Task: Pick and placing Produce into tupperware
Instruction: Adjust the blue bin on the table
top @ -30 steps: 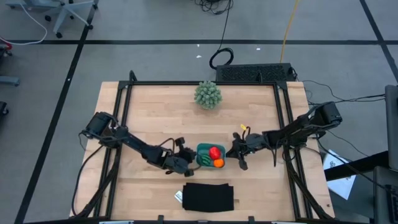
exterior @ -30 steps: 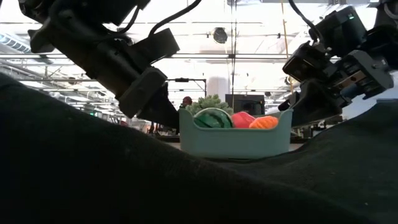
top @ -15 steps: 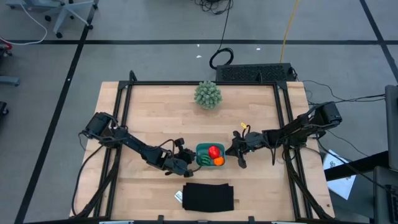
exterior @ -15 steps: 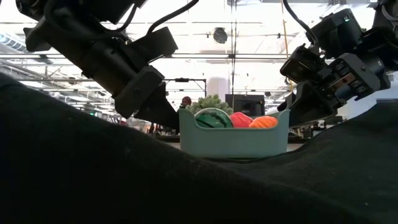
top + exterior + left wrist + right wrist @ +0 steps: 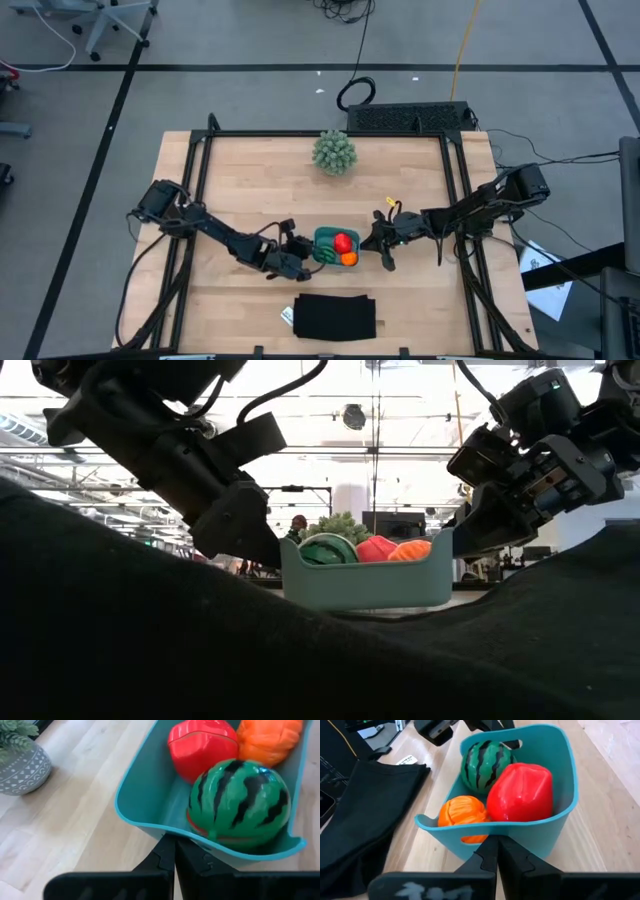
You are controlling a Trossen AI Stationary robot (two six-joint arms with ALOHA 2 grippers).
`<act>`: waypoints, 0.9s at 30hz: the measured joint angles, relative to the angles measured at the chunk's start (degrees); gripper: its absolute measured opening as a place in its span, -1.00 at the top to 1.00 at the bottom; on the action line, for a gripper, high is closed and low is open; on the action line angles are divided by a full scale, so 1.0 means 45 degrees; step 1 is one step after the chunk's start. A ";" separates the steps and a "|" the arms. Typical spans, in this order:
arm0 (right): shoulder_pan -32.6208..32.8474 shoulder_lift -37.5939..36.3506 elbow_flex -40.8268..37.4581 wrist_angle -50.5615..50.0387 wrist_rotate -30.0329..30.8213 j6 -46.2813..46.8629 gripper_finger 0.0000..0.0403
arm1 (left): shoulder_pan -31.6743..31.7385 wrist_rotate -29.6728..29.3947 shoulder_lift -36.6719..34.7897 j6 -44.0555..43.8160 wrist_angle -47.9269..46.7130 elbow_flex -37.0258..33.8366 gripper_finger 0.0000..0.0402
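Note:
The teal tupperware (image 5: 328,238) (image 5: 365,585) sits near the table's middle. It holds the striped green melon (image 5: 237,800), the red tomato (image 5: 520,792) and the orange ball (image 5: 462,812). My left gripper (image 5: 308,252) (image 5: 175,842) is shut and stands at the tub's left end, beside the melon. My right gripper (image 5: 368,243) (image 5: 497,842) is shut and stands at the tub's right end, beside the tomato and the orange ball. In the low view the tub's base shows just above the black cloth. My left gripper has its shut fingertips against the outer wall of the tub's left end (image 5: 150,827), below the rim by the melon. It comes in slanting down from the table's left. My right gripper has its shut fingertips against the outer wall of the tub's right end (image 5: 530,842), below the rim. It comes in slanting down from the table's right.
A spiky pale-green plant in a grey pot (image 5: 333,152) stands toward the far edge. A flat black cloth (image 5: 335,316) lies at the near edge with a small white tag (image 5: 287,316) beside it. Dark rails (image 5: 200,190) run along the table's left and right sides.
The tupperware has slid a short way toward the table's left with the three fruits still inside. My right gripper has moved left with it, staying at its right end, and my left gripper has drawn back left by about as much. Both stay shut.

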 joint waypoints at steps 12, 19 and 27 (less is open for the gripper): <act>-0.0332 0.0000 0.0005 -0.0364 0.0055 -0.0033 1.00 | 0.0058 -0.0011 -0.0290 -0.0148 -0.0339 0.0005 0.96; -0.0661 0.0000 0.0006 -0.0572 0.0200 -0.0136 1.00 | -0.0152 0.0002 -0.0882 -0.0131 -0.0604 0.0044 0.96; -0.0660 0.0000 0.0010 -0.0548 0.0108 -0.0136 1.00 | -0.0045 0.0407 -0.0928 -0.0207 -0.0845 0.0044 0.96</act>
